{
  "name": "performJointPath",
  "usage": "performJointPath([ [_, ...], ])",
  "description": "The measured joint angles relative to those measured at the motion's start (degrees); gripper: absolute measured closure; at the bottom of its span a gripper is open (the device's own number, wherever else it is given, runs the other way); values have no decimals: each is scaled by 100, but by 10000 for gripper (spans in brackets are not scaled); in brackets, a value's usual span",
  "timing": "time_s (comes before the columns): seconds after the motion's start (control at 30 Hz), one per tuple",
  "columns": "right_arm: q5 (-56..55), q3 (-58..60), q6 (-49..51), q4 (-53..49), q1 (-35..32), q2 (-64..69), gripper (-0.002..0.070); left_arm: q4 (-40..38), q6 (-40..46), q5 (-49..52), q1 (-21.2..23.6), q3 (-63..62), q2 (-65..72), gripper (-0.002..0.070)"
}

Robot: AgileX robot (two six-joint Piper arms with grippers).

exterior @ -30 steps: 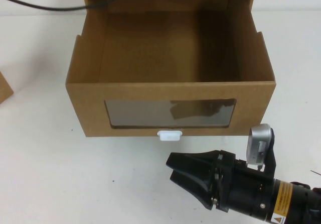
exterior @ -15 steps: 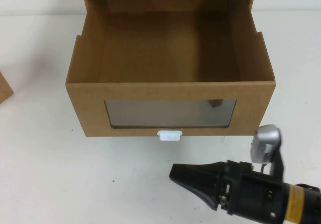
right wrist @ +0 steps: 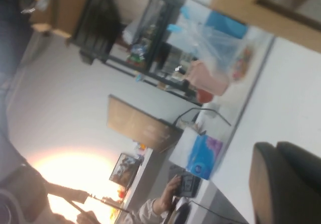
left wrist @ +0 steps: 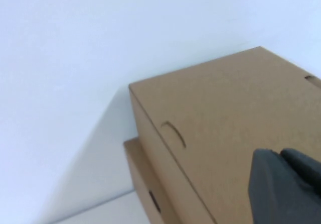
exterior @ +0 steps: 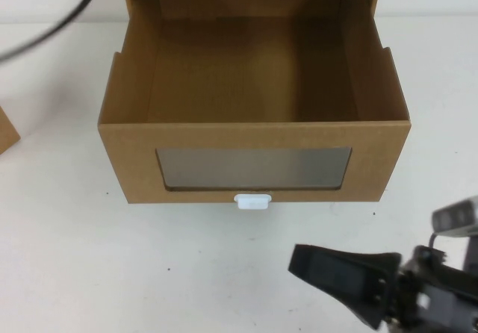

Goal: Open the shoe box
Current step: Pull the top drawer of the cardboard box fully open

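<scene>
My right gripper [exterior: 299,260], blurred and cut off at the near right edge, is closed on nothing, just near of the shoe box [exterior: 254,135], which stands open mid-table. My left gripper [left wrist: 281,184] shows only partly, beside cardboard; I cannot tell its state.

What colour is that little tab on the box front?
White tab, clearest in the high view. Right tool: table's near right; left tool: beside cardboard.
</scene>
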Motion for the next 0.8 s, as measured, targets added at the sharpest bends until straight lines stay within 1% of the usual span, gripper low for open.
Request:
performJointPath([
  [0.13, 459, 4, -22, -274, 0, -610, 694, 161, -195, -263, 0, 1137, -939, 680],
  [0.23, 1138, 13, -22, -379, 0, -1273, 694, 488, -586, -299, 0, 1805, -1494, 680],
  [0.37, 2404, 17, -22, -434, 0, -2273, 694, 1013, -1216, -299, 0, 2549, -2156, 680],
  [0.5, 4115, -32, -22, -609, 0, -3264, 694, 1140, -1411, -313, 0, 3144, -2768, 680],
  [0.67, 5978, -560, -22, -1523, 0, -4158, 694, 1190, -1636, -149, 0, 3852, -3655, 680],
  [0.8, 6943, -949, -37, -2220, 0, -4377, 694, 1189, -1794, -113, 0, 4523, -4325, 680],
])
